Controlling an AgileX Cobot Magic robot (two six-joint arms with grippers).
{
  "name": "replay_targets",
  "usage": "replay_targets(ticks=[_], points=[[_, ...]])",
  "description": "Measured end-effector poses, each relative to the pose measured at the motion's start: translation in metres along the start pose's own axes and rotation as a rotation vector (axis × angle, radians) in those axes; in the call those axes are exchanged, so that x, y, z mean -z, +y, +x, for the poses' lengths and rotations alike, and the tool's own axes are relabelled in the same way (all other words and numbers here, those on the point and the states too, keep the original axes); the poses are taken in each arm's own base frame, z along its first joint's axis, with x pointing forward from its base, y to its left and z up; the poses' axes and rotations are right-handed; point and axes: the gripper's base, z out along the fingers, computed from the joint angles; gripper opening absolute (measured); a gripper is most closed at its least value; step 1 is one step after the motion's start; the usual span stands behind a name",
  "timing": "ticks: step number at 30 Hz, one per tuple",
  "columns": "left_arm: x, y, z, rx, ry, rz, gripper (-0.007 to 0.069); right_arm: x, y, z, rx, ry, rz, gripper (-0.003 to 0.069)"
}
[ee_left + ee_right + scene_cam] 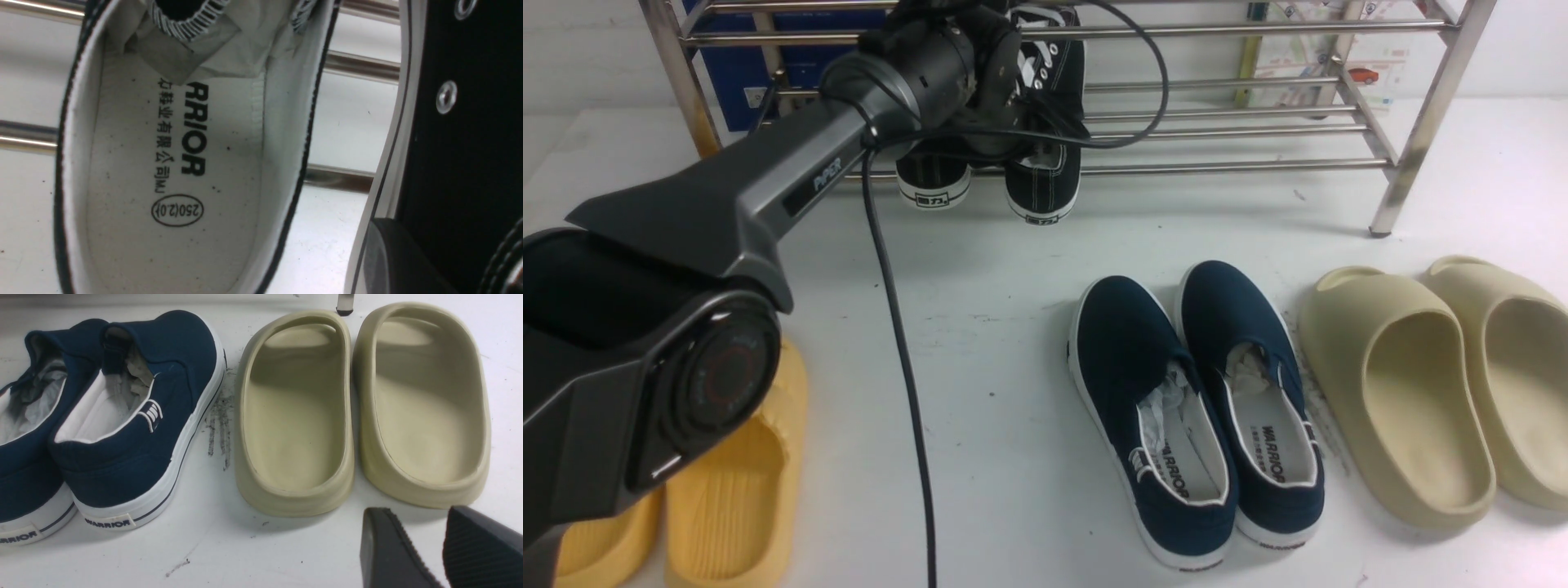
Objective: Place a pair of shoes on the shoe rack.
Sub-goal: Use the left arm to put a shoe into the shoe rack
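A white tabletop (996, 269) before a pale wall is pictured with the steel shoe rack (1225, 170) standing along its far side. The pair of black lace-up sneakers (1043, 175) is shown side by side on the rack's lower bars, towards its left end, toes pointed away and heels overhanging the nearest bar. From this the task is judged almost complete. The left gripper (1005, 114) is stretched over the heels. In the left wrist view one dark finger (392, 257) is seen low in the gap between the two shoes, beside the white sole edge of one, while the paper-stuffed inside of the other is viewed from above with rack bars beneath it. The second finger is hidden, so it cannot be told whether the jaws are clamped on a sneaker or free of it. Nearer, at centre, the navy slip-ons (1192, 392) are left on the table, with the beige slides (1421, 384) to their right and the yellow slides (735, 490) at near left, partly masked by the arm. The right gripper (416, 514) is held low just near the beige slides, fingers slightly parted with nothing between them, apparently kept clear of the work.
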Motion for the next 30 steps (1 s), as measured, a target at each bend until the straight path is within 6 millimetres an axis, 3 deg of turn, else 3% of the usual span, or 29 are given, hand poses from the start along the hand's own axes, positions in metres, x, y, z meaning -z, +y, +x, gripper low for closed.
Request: replay_targets(ticks=[10,17,26,29,30], points=[[0.015,-0.005,-0.012,0.019,-0.052,0.050,0.0264,0.000,0.000,0.000,0.000,0.000,0.000,0.0246],[0.044,-0.007,-0.010,0.073,0.082,0.042,0.0274,0.000,0.000,0.000,0.000,0.000,0.000,0.0246],[0.087,-0.036,0.011,-0.111,0.198,0.026,0.0164,0.000,0.000,0.000,0.000,0.000,0.000,0.0246],[0.101,-0.044,0.025,-0.194,0.259,-0.005,0.0058,0.000,0.000,0.000,0.000,0.000,0.000,0.0246],[0.102,-0.045,0.026,-0.199,0.262,-0.007,0.0058,0.000,0.000,0.000,0.000,0.000,0.000,0.0246]])
